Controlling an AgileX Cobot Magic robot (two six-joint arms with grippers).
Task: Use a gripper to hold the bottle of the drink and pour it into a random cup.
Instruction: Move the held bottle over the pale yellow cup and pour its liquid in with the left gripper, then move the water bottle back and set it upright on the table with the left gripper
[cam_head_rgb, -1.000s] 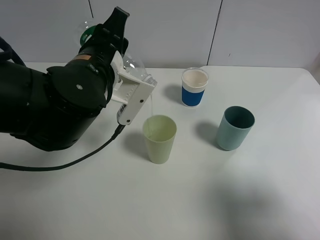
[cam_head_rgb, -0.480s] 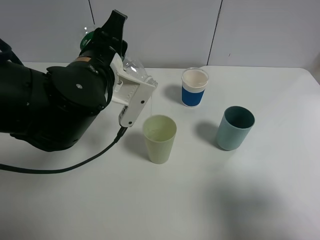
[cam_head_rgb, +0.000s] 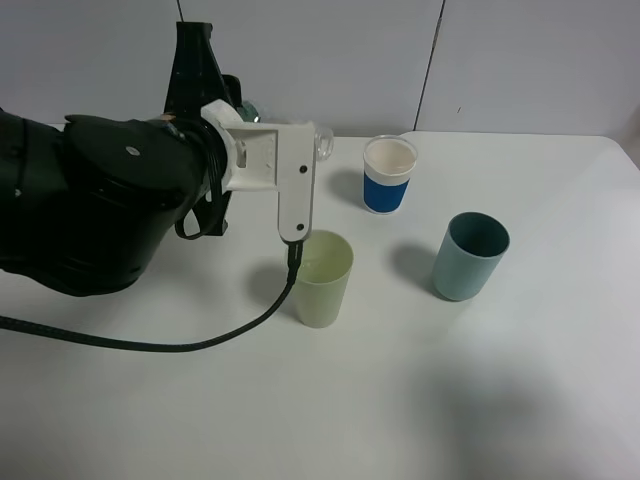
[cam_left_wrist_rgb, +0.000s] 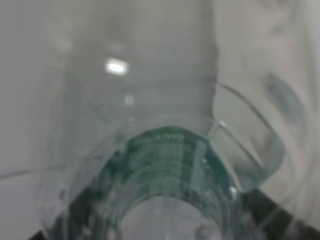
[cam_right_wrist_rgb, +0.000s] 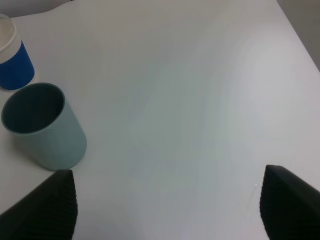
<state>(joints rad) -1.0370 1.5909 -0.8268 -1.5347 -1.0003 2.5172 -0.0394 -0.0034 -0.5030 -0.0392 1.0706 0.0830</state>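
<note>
Rolled back from its slant of a second ago, the left arm now carries the bottle nearly level above and behind the pale yellow-green cup (cam_head_rgb: 320, 277), and the thin stream seen falling earlier no longer shows.

Everything stands on a smooth white table (cam_head_rgb: 450, 400). The bulky, glossy black left arm (cam_head_rgb: 95, 215) fills the space left of the cup, trailing a braided black cable (cam_head_rgb: 150, 345) in front of it. Its left gripper (cam_head_rgb: 295, 200), black-fingered beside a flat white plastic wrist mount, hangs just above the cup's rim with its jaws pressed together on the clear, ribbed drink bottle (cam_head_rgb: 322, 140) (cam_left_wrist_rgb: 165, 150). The bottle's open neck pokes out above the cup, and its dark green label shows blurred in the wrist view.

The right gripper (cam_right_wrist_rgb: 172, 200) has dark ribbed fingers spread wide over bare table, well away from the cup.

Right of the cup stands a matte teal tumbler (cam_head_rgb: 470, 255) (cam_right_wrist_rgb: 42, 127). Behind and right of the cup stands a white cup with a blue band (cam_head_rgb: 388, 175) (cam_right_wrist_rgb: 12, 60).
</note>
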